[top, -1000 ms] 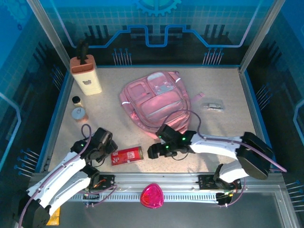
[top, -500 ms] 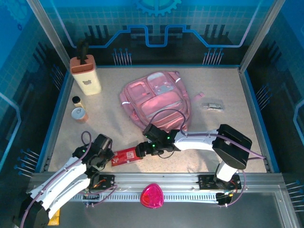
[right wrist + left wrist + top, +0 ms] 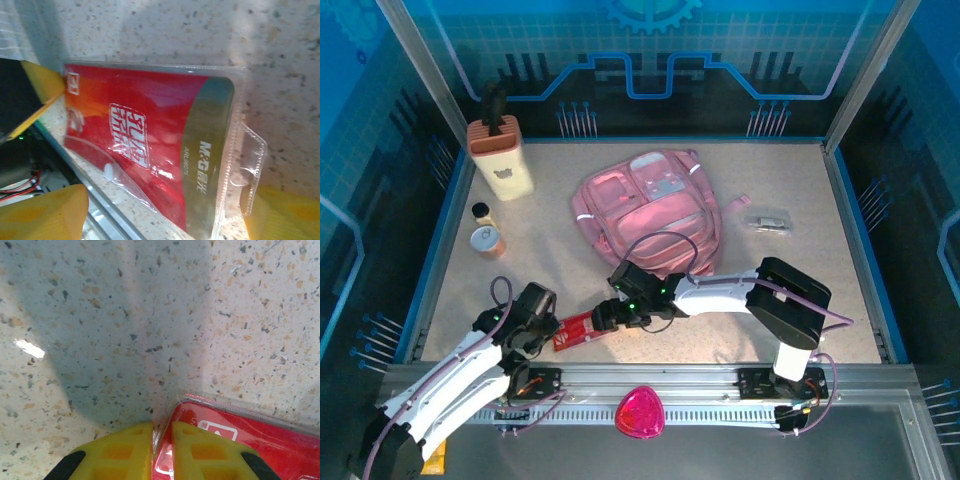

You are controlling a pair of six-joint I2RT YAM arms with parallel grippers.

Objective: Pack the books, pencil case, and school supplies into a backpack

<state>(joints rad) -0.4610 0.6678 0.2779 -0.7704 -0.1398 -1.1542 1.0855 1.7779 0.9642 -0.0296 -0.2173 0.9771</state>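
Observation:
The flat red pencil case (image 3: 578,326) lies near the table's front edge, in a clear plastic pack. My left gripper (image 3: 550,323) is shut on its left edge; the yellow fingers (image 3: 120,452) pinch the clear rim of the pencil case (image 3: 240,440). My right gripper (image 3: 606,314) is open over the case's right end. In the right wrist view the pencil case (image 3: 150,140) lies between the right gripper's (image 3: 165,215) spread fingers, untouched. The pink backpack (image 3: 650,210) lies flat mid-table. The small pale school supplies item (image 3: 769,223) rests to its right. The books are out of view.
A tall beige box with a black top (image 3: 500,160) stands at the back left, with two small jars (image 3: 485,238) in front of it. The metal front rail (image 3: 650,378) runs just below the case, and a pink object (image 3: 640,412) sits beyond it.
My left gripper has shut on the case's left edge. My right arm has swung left from beside the backpack to over the case's right end, and the case has turned slightly.

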